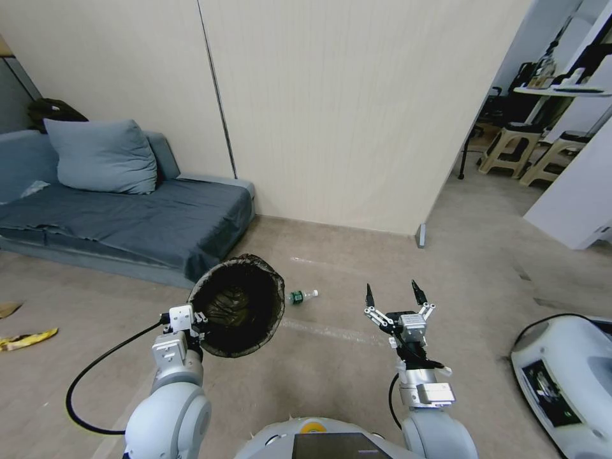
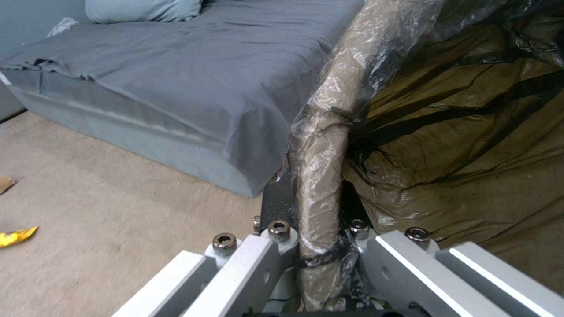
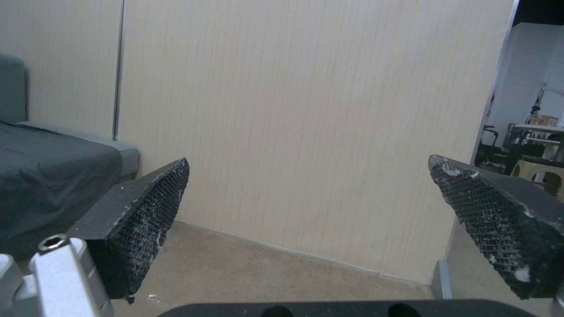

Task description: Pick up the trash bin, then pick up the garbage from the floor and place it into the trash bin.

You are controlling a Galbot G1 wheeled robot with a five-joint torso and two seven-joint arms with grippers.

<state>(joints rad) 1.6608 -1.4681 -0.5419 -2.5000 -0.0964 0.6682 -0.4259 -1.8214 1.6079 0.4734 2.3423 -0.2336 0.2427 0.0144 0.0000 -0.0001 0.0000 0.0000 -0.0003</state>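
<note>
My left hand (image 1: 193, 319) is clamped on the rim of the trash bin (image 1: 237, 305), one finger outside the wall and one inside, with the thin bag liner (image 2: 320, 145) pinched between them where it folds over the edge. I hold the bin up off the floor, tilted so its dark mouth faces back toward my head, and the crumpled bag shows inside it. In my left wrist view the rim runs straight up from between my fingers (image 2: 276, 198), the liner wrinkled and shiny along it.

My right hand (image 1: 395, 294) is out in front of me on the right, fingers spread wide apart and pointing forward, gripping nothing. Its two black ribbed pads (image 3: 147, 211) frame the pale panelled wall (image 3: 306, 110) and a strip of floor at its foot.

Just past the bin, between my two hands and nearer the left one, a clear plastic bottle (image 1: 301, 296) with a green label lies on its side on the floor (image 1: 331, 370). Off to my far left a yellow packet (image 1: 27, 339) lies on the floor, and a brown scrap (image 1: 9, 309) lies just beyond it.

Behind the bin stands a low grey sofa (image 1: 140, 223) with a grey cushion (image 1: 102, 156) at its back.
</note>
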